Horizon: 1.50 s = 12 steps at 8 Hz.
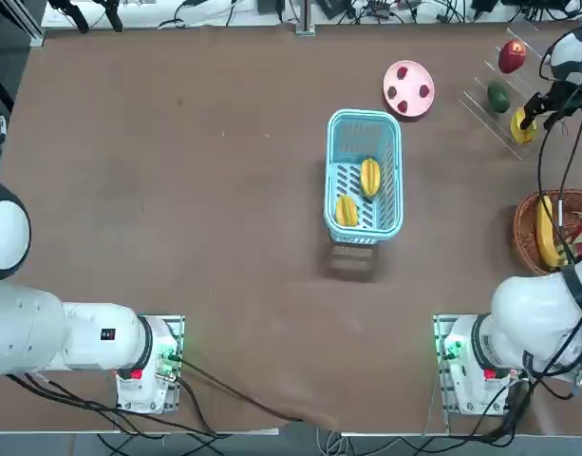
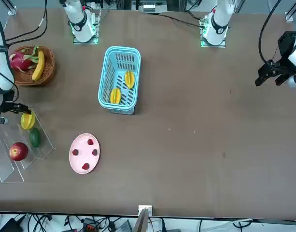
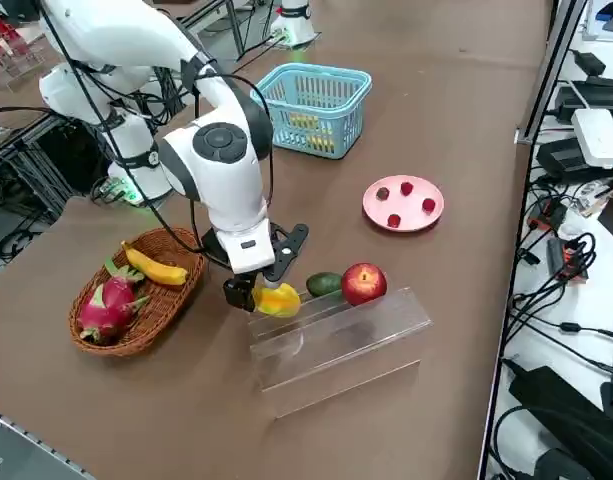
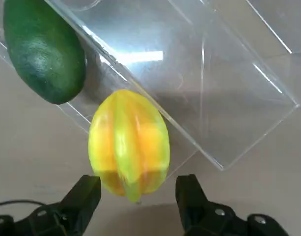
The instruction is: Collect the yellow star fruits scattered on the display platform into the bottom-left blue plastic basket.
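The clear display platform [image 3: 336, 335] is seen at the right edge of the tabletop [image 1: 177, 190], toward the far right corner. On it lie a red apple [image 3: 363, 283], a green fruit [image 3: 324, 284] and one yellow star fruit [image 3: 277, 299], in a row; the green fruit lies just beside the star fruit. A round brown wicker basket [image 3: 136, 300] with a banana [image 3: 156, 268] and a pink dragon fruit [image 3: 106, 305] stands near the platform along the same edge. A pink plate [image 1: 408, 87] with four small red pieces is set between the platform and the blue plastic basket [image 1: 364, 176], which stands well apart near mid-table.

Two further star fruits [image 1: 358, 192] are shown inside the blue basket in the top and front views; in the side view they are only glimpsed through the slotted wall. The ridges of the remaining star fruit and the platform's clear edge beneath it are shown best by the wrist view.

The right gripper [image 4: 135, 196] is lowered at the star fruit's end of the platform, fingers [image 4: 84, 199] spread wide to either side of the fruit's near end. Nothing is clamped; contact cannot be determined.
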Available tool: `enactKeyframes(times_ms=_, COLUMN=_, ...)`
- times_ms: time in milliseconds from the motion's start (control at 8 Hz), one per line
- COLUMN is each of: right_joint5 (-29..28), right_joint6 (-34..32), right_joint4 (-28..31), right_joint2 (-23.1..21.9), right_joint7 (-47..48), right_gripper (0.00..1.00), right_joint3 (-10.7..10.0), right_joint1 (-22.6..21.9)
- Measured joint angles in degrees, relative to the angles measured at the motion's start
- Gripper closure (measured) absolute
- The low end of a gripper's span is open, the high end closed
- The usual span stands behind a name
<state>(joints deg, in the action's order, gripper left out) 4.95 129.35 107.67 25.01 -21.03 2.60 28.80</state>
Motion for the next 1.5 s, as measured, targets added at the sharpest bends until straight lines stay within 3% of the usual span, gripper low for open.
enactKeyframes(times_ms=625, right_joint5=0.0, right_joint6=0.7, right_joint4=0.0, right_joint2=0.8, right_joint7=-1.8, right_gripper=0.13, right_joint3=0.0, right_joint1=0.3)
enactKeyframes(times_ms=750, right_joint5=0.0, right_joint6=0.7, right_joint4=-0.1, right_joint2=0.8, right_joint7=-1.8, right_gripper=0.22, right_joint3=0.0, right_joint1=0.3)
enactKeyframes(times_ms=1000, right_joint5=0.0, right_joint6=0.2, right_joint4=-0.4, right_joint2=0.4, right_joint7=-2.0, right_gripper=0.62, right_joint3=0.2, right_joint1=0.3)
enactKeyframes(times_ms=1125, right_joint5=0.0, right_joint6=0.1, right_joint4=-0.5, right_joint2=0.2, right_joint7=-2.1, right_gripper=0.75, right_joint3=0.3, right_joint1=0.2)
enactKeyframes(times_ms=1500, right_joint5=0.0, right_joint6=0.0, right_joint4=-0.6, right_joint2=0.2, right_joint7=-2.3, right_gripper=0.82, right_joint3=0.4, right_joint1=0.1)
